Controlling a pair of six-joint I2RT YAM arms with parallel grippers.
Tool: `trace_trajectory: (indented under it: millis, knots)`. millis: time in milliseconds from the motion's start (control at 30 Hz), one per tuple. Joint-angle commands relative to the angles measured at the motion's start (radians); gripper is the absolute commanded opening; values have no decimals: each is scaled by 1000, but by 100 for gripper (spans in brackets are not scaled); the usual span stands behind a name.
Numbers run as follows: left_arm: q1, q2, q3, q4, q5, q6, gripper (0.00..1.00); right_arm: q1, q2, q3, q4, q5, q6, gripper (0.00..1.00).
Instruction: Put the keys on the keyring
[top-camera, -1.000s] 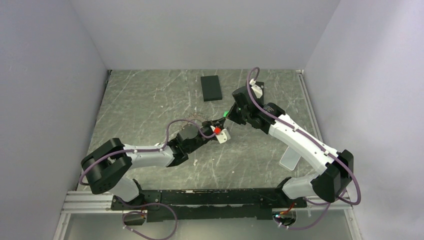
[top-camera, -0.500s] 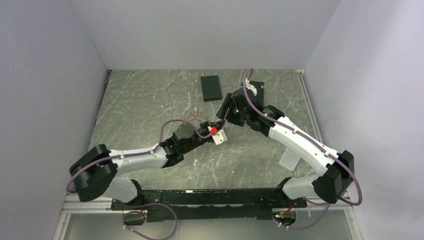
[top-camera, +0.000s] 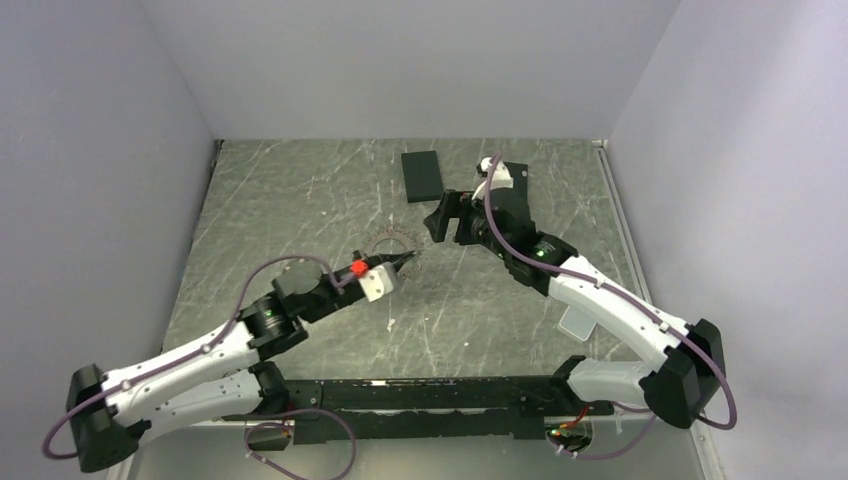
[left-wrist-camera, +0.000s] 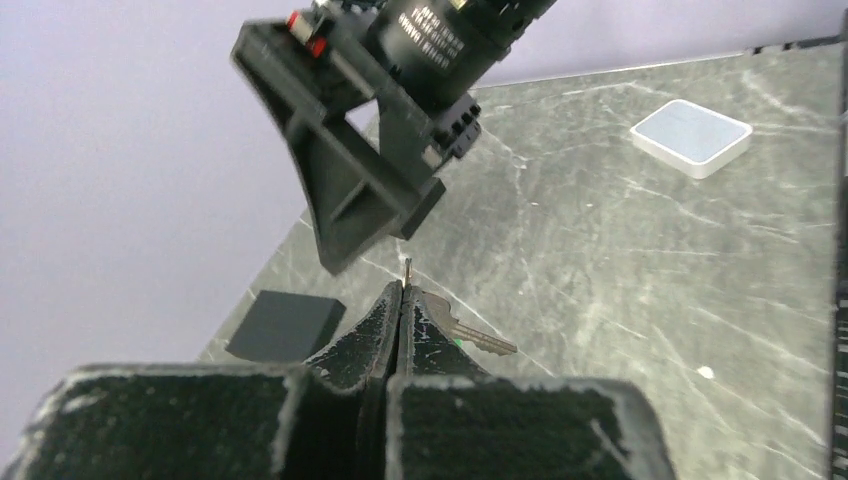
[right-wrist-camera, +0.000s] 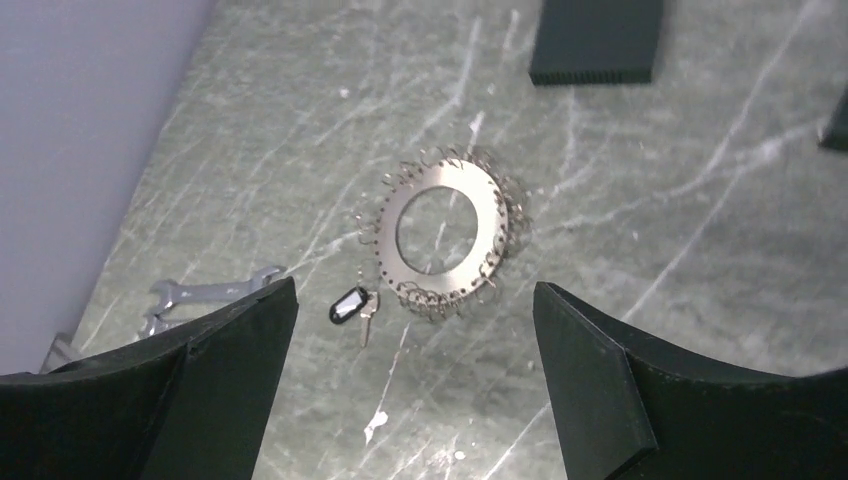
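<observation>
Keyring (top-camera: 390, 232) partly behind left claw (top-camera: 407, 258), wrench (right-wrist-camera: 215, 292) half-hidden

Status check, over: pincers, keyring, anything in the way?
Left pincer shut, right pincer open over keyring. Keyring flat on table, black-tagged key lying beside it. Wrenches off to the side, nothing blocking the ring.

A dark grey-green tabletop (top-camera: 280, 200), veined with white like marble, is seen filling the middle of the top view. It is enclosed on three sides by plain, pale lavender-grey walls: a back wall (top-camera: 400, 60) across the upper part of the frame, a left wall (top-camera: 90, 180) and a right wall (top-camera: 740, 150). A light metal strip (top-camera: 612, 190) is fitted along its right edge. The scene is lit evenly, and only soft shadows are cast.
</observation>
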Motion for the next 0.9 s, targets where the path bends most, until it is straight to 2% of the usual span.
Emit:
trace_trajectory:
  millis: [0, 33, 133, 267, 367, 433, 500, 567, 733, 867]
  knots:
    - [-2, -156, 38, -255, -19, -162, 0, -13, -103, -45, 274, -156, -216, 96]
    - [-2, -189, 48, -294, -10, -192, 0, -15, -115, -63, 332, -223, -251, 99]
    - [-2, -269, 100, -460, 8, -295, 0, -16, -151, -130, 446, -377, -316, 100]
    - [-2, -325, 215, -662, -88, -448, 0, -17, -223, -229, 594, -616, -367, 100]
    - [-2, -334, 276, -747, -88, -519, 0, -16, -276, -331, 763, -806, -381, 87]
    - [-2, -339, 297, -763, -58, -555, 0, -17, -253, -300, 749, -896, -395, 84]
    - [-2, -344, 311, -769, -6, -592, 0, -15, -203, -225, 667, -1024, -414, 74]
    - [-2, -348, 321, -776, 35, -619, 0, -15, -166, -180, 674, -1135, -377, 66]
    - [-2, -370, 324, -775, 99, -672, 0, -13, -183, -190, 863, -1237, -229, 64]
    - [-2, -395, 278, -692, 133, -701, 0, 6, -178, -182, 896, -1237, -180, 63]
